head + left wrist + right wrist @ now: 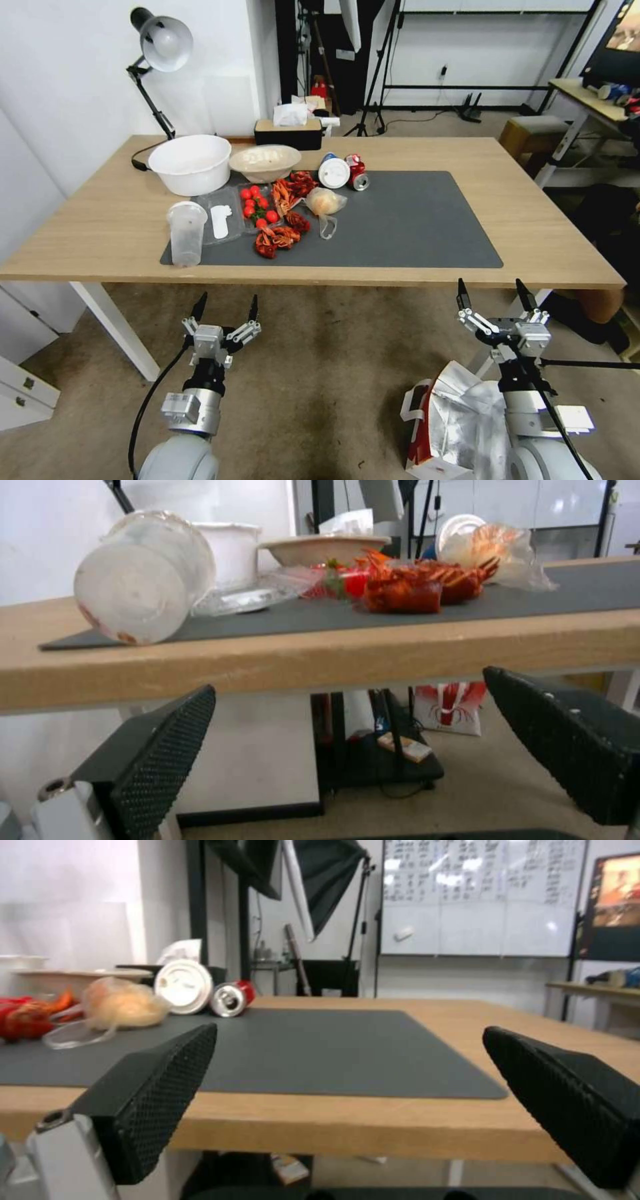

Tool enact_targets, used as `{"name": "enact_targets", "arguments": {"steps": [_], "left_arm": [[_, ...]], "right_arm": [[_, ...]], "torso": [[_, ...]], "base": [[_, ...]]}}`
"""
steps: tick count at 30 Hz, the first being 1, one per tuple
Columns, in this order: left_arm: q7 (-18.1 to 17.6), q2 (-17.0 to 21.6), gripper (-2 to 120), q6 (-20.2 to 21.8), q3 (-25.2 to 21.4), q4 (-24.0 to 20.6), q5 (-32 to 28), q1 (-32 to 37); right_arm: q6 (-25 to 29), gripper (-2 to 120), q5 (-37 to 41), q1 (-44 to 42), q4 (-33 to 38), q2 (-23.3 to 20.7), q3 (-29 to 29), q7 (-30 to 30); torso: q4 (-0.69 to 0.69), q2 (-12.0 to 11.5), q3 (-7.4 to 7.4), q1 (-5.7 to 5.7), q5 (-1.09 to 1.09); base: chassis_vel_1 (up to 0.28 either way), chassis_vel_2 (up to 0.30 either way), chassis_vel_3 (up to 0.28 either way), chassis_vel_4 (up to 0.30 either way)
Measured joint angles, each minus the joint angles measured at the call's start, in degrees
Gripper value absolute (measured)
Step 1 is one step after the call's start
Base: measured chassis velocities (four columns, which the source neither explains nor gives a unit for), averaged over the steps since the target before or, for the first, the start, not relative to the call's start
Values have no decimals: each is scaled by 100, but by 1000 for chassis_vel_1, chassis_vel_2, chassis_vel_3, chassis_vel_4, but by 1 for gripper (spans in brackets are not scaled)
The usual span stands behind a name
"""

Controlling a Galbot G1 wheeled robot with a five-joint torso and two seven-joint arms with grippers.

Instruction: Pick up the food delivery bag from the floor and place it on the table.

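Hovering before the counter (100, 227), both grippers, left (225, 308) and right (495, 293), fingers spread, empty; bag (453, 420) on floor (320, 373) beneath right.

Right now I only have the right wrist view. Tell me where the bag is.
Observer: The bag sits on the floor at the robot's right. It is nearer the base than the open right gripper and is partly hidden by that arm.
Operator: Report how it's lying.
Observer: Its top gapes upward with the foil lining showing. A white strap hangs on the side toward the left arm.
Operator: Give me the left gripper.
Observer: The left gripper is open over bare floor, short of the table edge and well apart from the bag.
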Motion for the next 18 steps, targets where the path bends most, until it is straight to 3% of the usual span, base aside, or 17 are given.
{"name": "enact_targets", "arguments": {"steps": [5,18], "left_arm": [[0,-36,100,-24,-1,0,56,20],[17,-116,100,-69,21,45,149,55]], "right_arm": [[-75,100,-62,-27,45,-33,60,-202],[-381,100,32,-230,247,-56,-111,286]], "torso": [[1,-126,-72,-53,1],[0,-459,-266,-191,1]], "base": [[0,0,0,0],[0,0,0,0]]}}
